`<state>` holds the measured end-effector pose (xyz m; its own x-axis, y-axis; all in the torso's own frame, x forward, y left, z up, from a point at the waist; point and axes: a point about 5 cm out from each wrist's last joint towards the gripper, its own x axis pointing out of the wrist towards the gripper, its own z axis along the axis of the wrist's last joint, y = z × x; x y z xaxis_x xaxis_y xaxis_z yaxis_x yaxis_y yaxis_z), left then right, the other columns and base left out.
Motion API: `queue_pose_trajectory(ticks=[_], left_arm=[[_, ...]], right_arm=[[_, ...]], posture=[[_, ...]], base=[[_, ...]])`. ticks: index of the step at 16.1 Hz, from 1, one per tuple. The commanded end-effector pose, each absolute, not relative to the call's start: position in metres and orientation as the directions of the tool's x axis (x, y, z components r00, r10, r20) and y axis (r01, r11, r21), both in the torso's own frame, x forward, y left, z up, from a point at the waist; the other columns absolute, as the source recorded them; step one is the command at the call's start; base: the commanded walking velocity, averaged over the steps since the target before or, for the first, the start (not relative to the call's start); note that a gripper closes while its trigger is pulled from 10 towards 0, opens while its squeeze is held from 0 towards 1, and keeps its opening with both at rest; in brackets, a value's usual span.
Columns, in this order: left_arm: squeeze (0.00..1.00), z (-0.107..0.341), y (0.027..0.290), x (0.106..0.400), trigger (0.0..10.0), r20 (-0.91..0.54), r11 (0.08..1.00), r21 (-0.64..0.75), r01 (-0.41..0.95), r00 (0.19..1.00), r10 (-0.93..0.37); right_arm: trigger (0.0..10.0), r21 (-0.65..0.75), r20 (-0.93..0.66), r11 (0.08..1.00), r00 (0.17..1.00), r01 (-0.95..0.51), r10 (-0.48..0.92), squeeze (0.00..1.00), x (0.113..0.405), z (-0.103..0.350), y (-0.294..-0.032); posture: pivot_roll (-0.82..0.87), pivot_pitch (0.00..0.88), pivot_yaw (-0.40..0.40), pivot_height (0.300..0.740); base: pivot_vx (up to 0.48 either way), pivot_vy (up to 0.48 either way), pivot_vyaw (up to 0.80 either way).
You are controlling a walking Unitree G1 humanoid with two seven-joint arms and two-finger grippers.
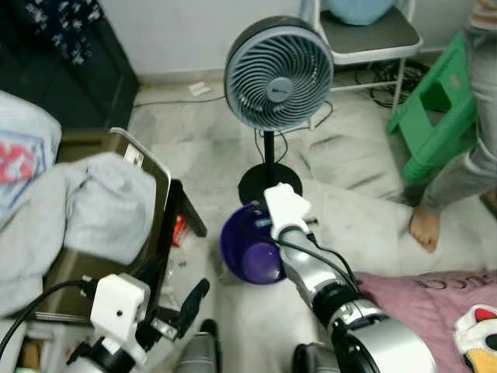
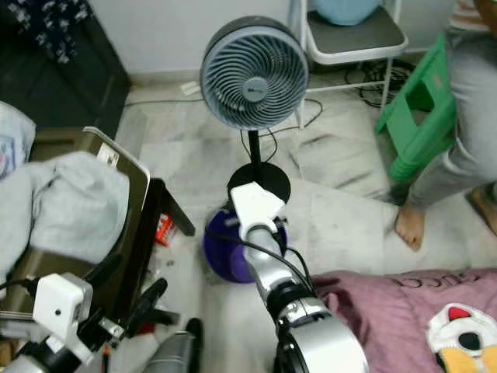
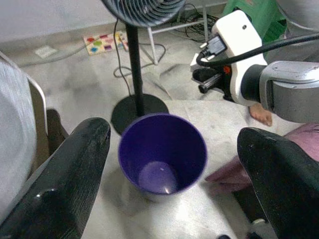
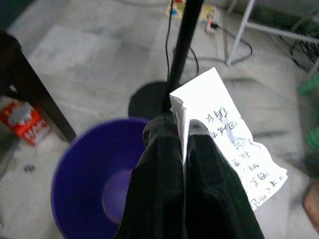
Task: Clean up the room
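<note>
A purple bin (image 1: 247, 255) stands on the floor just before the fan's base. My right gripper (image 4: 182, 130) is shut on a white sheet of paper (image 4: 227, 144) with handwriting, held above the bin's far rim. In the eye views only its white wrist housing (image 1: 286, 207) shows, over the bin. My left gripper (image 3: 174, 134) hangs open, low on the left, its fingers (image 1: 192, 299) pointing toward the bin (image 3: 162, 154) with nothing between them.
A standing fan (image 1: 278, 74) with a black round base (image 1: 268, 183) rises behind the bin. A person's foot (image 1: 425, 229) and a green stool (image 1: 439, 116) are at right. A dark table (image 1: 167, 217) with grey clothes is at left, a red packet (image 1: 178, 231) under it.
</note>
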<state>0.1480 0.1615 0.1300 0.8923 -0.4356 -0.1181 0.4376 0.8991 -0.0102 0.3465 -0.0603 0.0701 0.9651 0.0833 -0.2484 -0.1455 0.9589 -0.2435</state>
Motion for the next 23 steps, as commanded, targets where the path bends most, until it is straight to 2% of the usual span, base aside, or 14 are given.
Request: queue_pose_trajectory(ticks=[1, 6, 8, 12, 15, 17, 22, 23], left_arm=[[0.00, 0.129, 0.165, 0.147, 10.0, -0.141, 0.904, -0.005, 0.428, 0.895, -0.424], [0.00, 0.128, 0.166, 0.147, 10.0, -0.151, 0.909, 0.008, 0.416, 0.900, -0.410], [0.00, 0.129, 0.165, 0.140, 10.0, -0.154, 0.897, -0.013, 0.442, 0.885, -0.438], [0.00, 0.135, 0.166, 0.131, 10.0, -0.154, 0.882, -0.025, 0.471, 0.870, -0.469], [0.00, 0.136, 0.170, 0.124, 10.0, -0.178, 0.882, -0.026, 0.470, 0.866, -0.467], [0.00, 0.136, 0.169, 0.124, 10.0, -0.181, 0.883, -0.028, 0.469, 0.866, -0.466], [0.00, 0.136, 0.169, 0.124, 10.0, -0.184, 0.880, -0.034, 0.474, 0.862, -0.472], [0.00, 0.136, 0.170, 0.125, 10.0, -0.183, 0.881, -0.032, 0.472, 0.864, -0.470]], right_arm=[[10.0, -0.220, -0.268, 0.961, 0.957, -0.169, 0.107, 0.00, 0.341, 0.065, -0.051], [10.0, -0.245, -0.270, 0.949, 0.954, -0.198, 0.130, 0.00, 0.339, 0.063, -0.048], [10.0, -0.194, -0.295, 0.965, 0.949, -0.176, 0.113, 0.00, 0.337, 0.060, -0.047], [10.0, -0.212, -0.308, 0.964, 0.947, -0.161, 0.091, 0.00, 0.338, 0.059, -0.048], [10.0, -0.252, -0.247, 0.959, 0.967, -0.130, 0.066, 0.00, 0.349, 0.076, -0.048], [10.0, -0.276, -0.173, 0.959, 0.985, -0.064, 0.016, 0.00, 0.360, 0.093, -0.056], [10.0, -0.287, -0.160, 0.957, 0.987, -0.026, -0.021, 0.00, 0.362, 0.094, -0.065], [10.0, -0.289, -0.142, 0.957, 0.988, 0.012, -0.055, 1.00, 0.362, 0.094, -0.070]], posture=[[0.23, 0.313, 0.046, 0.740], [0.24, 0.312, 0.043, 0.740], [0.25, 0.321, 0.045, 0.740], [0.27, 0.341, 0.058, 0.740], [0.29, 0.354, 0.066, 0.740], [0.29, 0.356, 0.065, 0.740], [0.28, 0.360, 0.067, 0.740], [0.28, 0.361, 0.068, 0.740]], base=[[0.000, 0.000, 0.00], [0.000, 0.000, 0.11], [0.000, 0.000, 0.00], [0.000, 0.000, 0.00], [0.000, 0.000, 0.00], [0.000, 0.000, 0.00], [0.000, 0.000, 0.00], [0.000, 0.000, 0.00]])
